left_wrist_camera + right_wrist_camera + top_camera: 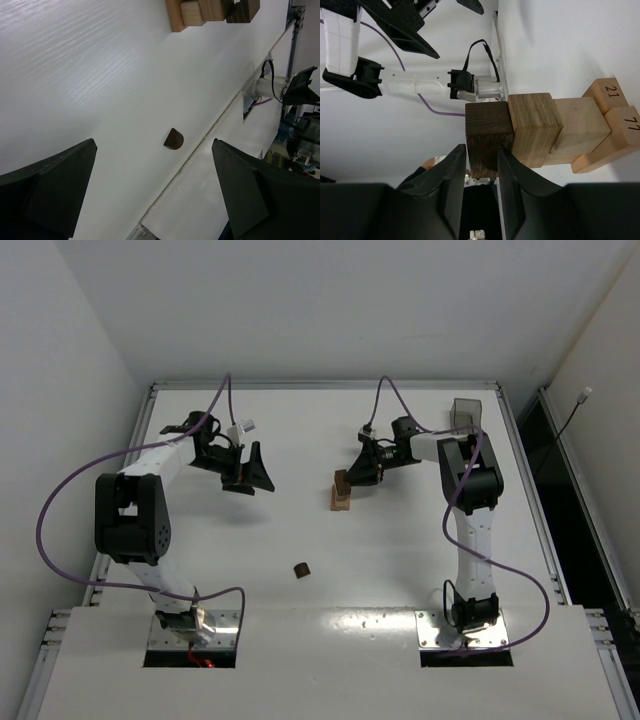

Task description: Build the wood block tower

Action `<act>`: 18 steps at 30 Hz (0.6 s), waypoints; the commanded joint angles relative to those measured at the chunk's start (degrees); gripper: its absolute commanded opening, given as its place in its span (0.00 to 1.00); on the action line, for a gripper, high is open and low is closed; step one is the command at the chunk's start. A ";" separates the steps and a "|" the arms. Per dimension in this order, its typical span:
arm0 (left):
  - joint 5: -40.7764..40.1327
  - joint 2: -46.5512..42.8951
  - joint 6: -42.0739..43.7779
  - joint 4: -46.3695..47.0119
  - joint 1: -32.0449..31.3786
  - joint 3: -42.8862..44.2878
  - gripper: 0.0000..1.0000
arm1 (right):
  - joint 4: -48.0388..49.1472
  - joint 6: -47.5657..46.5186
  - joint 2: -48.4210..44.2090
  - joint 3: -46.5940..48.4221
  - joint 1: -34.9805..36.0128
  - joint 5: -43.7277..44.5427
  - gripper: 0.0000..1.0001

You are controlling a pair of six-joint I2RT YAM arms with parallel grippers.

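Dark brown rounded block point(301, 569) lay alone on the near part of the white desk point(400, 560). Farther back stood the tower point(342, 492); right end effector point(481, 150) narrowly straddled its dark top block point(487, 125), grip unclear. Left end effector point(248, 475) gaped wide.

White link shells alternate with black joint housings on the left arm point(130, 515) and the right arm point(470, 490) — each trailed by a looping purple cable point(45, 510). The left gripper point(154, 145) has broad, matte-black wedge fingers point(55, 190); silver base plates point(430, 628) anchor both.
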 commanded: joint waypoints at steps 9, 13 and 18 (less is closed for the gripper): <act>1.64 -0.02 0.85 0.73 0.73 1.44 1.00 | 0.61 -2.30 -1.51 0.22 0.42 -0.01 0.38; 1.64 -0.02 0.85 0.73 0.73 1.44 1.00 | 0.61 -2.30 -2.04 0.22 0.42 -0.01 0.39; 2.16 -0.02 0.85 1.26 0.73 1.44 1.00 | 0.61 -2.30 -2.65 -0.39 -0.11 -0.01 0.39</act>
